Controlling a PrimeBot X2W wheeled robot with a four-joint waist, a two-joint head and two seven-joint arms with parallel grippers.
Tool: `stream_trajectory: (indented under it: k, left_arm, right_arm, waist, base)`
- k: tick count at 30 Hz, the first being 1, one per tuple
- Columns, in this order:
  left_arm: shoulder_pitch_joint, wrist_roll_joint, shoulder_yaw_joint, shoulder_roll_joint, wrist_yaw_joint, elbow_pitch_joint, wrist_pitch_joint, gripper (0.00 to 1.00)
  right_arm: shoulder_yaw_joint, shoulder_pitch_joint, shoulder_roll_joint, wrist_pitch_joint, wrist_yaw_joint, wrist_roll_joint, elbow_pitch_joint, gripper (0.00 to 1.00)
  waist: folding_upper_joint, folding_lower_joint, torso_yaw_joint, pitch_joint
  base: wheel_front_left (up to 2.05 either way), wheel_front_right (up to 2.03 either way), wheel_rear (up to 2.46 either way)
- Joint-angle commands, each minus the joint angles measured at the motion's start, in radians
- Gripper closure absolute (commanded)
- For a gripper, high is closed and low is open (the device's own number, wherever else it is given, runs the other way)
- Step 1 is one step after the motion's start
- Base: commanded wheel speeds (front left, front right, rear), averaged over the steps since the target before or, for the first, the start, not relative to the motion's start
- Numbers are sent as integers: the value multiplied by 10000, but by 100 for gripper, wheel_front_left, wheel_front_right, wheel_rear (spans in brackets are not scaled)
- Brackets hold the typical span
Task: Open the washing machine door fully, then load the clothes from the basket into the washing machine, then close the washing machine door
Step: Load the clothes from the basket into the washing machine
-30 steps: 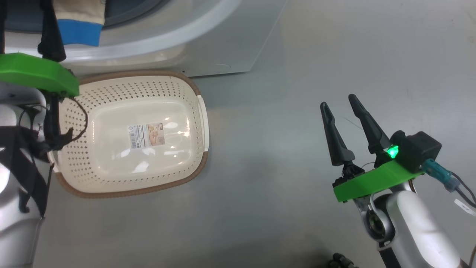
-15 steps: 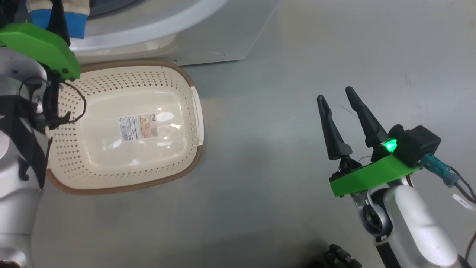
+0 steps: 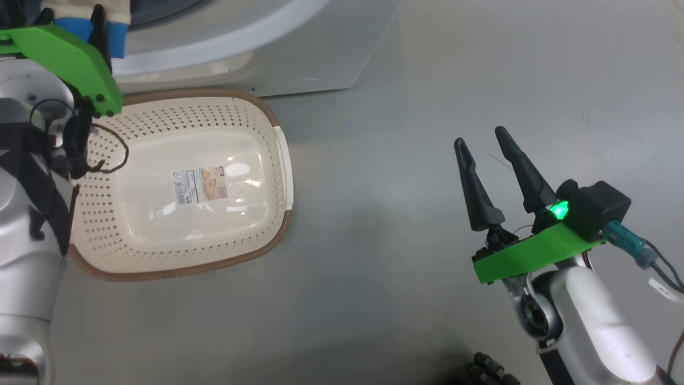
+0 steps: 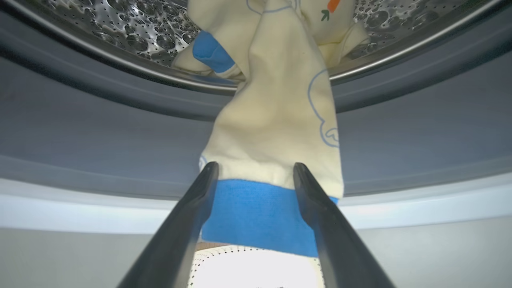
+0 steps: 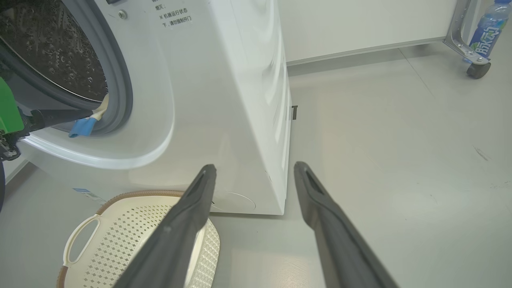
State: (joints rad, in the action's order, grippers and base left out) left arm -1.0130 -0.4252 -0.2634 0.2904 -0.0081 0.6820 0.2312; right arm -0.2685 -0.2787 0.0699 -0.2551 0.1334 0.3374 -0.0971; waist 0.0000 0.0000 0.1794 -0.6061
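Observation:
A cream garment of the clothes (image 4: 276, 120) hangs out of the washing machine's (image 5: 224, 100) steel drum (image 4: 120, 24) over the grey gasket (image 4: 100, 120). Its blue cuff (image 3: 117, 37) dangles at the opening. My left gripper (image 4: 254, 166) is open, one finger on each side of the cuff and just in front of it. The basket (image 3: 176, 274) sits on the floor below the opening, with just its label sticker inside. My right gripper (image 3: 480, 136) is open over bare floor, far right of the basket. The washing machine door is out of view.
The washer's white front (image 3: 299, 53) stands close behind the basket (image 5: 120, 236). A drink bottle (image 5: 486, 28) rests on a wheeled metal frame (image 5: 478, 70) at the far right by the wall. Grey floor (image 3: 401, 267) spreads between the basket and my right arm.
The head camera has shifted a little. Relative to the basket, my left gripper has come down at the washer opening. The right gripper has hardly moved.

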Motion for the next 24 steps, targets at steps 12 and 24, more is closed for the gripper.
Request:
stream_trajectory:
  k: [12, 24]
  left_arm:
    - [-975, -103, -76, 248, 275, 472, 1473, 16]
    - [-1016, -147, -180, 312, 403, 439, 1550, 100]
  right_arm:
    - [-297, 72, -2, -67, -27, 90, 243, 0]
    - [-271, -11, -60, -67, -27, 125, 200, 0]
  waist:
    - [0, 0, 90, -128]
    - [0, 0, 101, -170]
  base:
    - [0, 0, 0]
    - [0, 0, 0]
